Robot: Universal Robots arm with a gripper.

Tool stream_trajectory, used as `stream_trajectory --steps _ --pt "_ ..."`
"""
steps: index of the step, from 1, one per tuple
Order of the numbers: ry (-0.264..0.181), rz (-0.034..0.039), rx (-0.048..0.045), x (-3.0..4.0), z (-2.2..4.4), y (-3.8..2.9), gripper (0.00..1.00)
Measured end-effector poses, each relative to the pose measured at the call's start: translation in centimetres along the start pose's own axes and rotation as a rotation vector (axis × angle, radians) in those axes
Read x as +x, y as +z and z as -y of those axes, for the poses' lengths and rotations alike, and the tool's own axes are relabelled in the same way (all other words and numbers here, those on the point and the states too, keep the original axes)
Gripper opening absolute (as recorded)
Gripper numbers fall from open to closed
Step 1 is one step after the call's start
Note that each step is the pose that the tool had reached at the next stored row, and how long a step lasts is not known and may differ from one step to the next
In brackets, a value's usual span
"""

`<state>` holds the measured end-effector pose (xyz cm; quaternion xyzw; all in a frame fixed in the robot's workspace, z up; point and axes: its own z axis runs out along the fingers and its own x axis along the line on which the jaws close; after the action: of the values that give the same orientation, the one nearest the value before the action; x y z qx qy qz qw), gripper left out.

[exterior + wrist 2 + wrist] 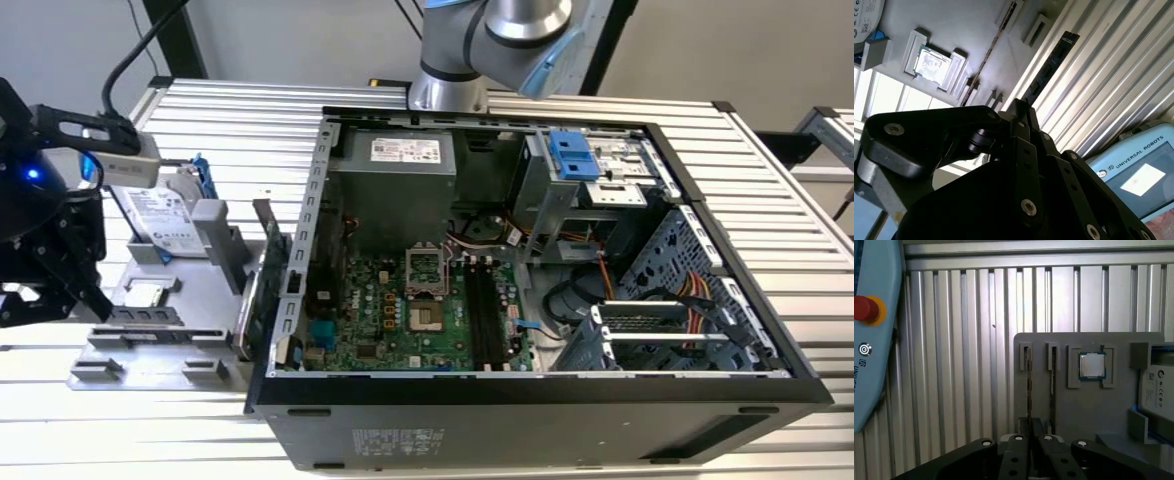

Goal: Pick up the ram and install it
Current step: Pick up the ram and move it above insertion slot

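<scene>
The ram is a long, thin, dark stick that runs out from my fingertips over the ribbed table. In the first wrist view the ram appears edge-on, along the left slot of the grey parts holder. My gripper has its fingers drawn together on the stick's near end, and the gripper shows the same narrow grip. In the exterior view the gripper hangs over the holder at the exterior view's left, away from the open computer case.
A second stick stands in the neighbouring slot, beside a processor chip. A hard drive and a green expansion card stand at the holder. The motherboard has long black slots. A teach pendant lies close by.
</scene>
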<state>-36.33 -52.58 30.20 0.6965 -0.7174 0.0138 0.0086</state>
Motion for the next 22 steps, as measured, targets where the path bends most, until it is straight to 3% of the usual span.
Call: stream_trajectory --steps 22 --pt "0.0 0.0 0.0 0.05 0.02 -1.78 0.0"
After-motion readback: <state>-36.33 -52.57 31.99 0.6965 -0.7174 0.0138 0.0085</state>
